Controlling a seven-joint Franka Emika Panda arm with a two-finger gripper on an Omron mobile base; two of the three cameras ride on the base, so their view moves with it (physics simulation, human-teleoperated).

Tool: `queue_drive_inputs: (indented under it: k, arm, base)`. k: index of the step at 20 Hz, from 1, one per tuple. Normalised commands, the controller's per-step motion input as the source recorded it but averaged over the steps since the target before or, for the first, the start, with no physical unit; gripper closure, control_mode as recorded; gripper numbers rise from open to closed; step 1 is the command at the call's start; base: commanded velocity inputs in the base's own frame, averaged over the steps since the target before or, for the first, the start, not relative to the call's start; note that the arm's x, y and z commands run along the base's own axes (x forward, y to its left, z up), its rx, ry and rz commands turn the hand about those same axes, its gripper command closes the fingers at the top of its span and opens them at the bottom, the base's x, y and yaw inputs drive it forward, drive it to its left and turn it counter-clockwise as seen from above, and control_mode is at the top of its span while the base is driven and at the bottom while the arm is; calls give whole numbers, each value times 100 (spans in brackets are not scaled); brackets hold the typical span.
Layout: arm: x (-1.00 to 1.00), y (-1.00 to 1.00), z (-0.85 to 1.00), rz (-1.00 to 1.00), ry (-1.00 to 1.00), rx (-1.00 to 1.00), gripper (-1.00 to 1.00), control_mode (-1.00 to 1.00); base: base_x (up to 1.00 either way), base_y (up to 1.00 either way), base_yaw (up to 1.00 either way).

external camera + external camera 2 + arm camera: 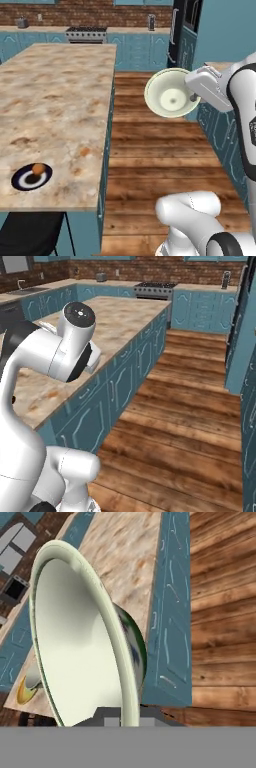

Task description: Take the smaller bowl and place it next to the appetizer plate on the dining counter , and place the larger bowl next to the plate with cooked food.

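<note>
While the smaller bowl (171,93) hangs tipped on edge above the wooden floor (165,165), held out in the aisle to the right of the dining counter (55,105), our claw (127,718) is pinching its rim, the two tips pressed tight on the thin wall at the bottom of the hand view. In that view the bowl's cream inside faces left and its dark green foot bulges to the right.

We judge the step in hand to be carrying the bowl across to the counter and setting it beside the appetizer plate (31,176), the small dark plate with an orange morsel near the counter's near end. To do it well, we should lift the bowl clear of the counter edge before swinging left, level it so the foot faces down, and lower it just beside the plate without nudging it. A rim grip on a flared bowl may let it swing or slip, so slow, smooth motion seems wise.

Around us, a black stool (30,235) sits under the near end of the counter, a stove (86,34) stands against the brick back wall, and teal cabinets (215,125) line the right side. The counter's corner is the main thing between bowl and plate.
</note>
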Motion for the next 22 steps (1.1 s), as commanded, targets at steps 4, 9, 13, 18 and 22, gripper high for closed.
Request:
queue_drive_inputs:
  k: [4,9,13,18,22]
  arm:
    - [0,0,0,0,0,0,100,100]
    - [0,0,0,0,0,0,100,100]
    - [0,0,0,0,0,0,100,100]
    - [0,0,0,0,0,0,100,100]
    - [0,0,0,0,0,0,100,100]
  base:
    - [-99,21,-2]
    - [-56,89,-8]
    - [-36,100,-6]
    - [-22,100,-7]
    - [-12,100,-8]
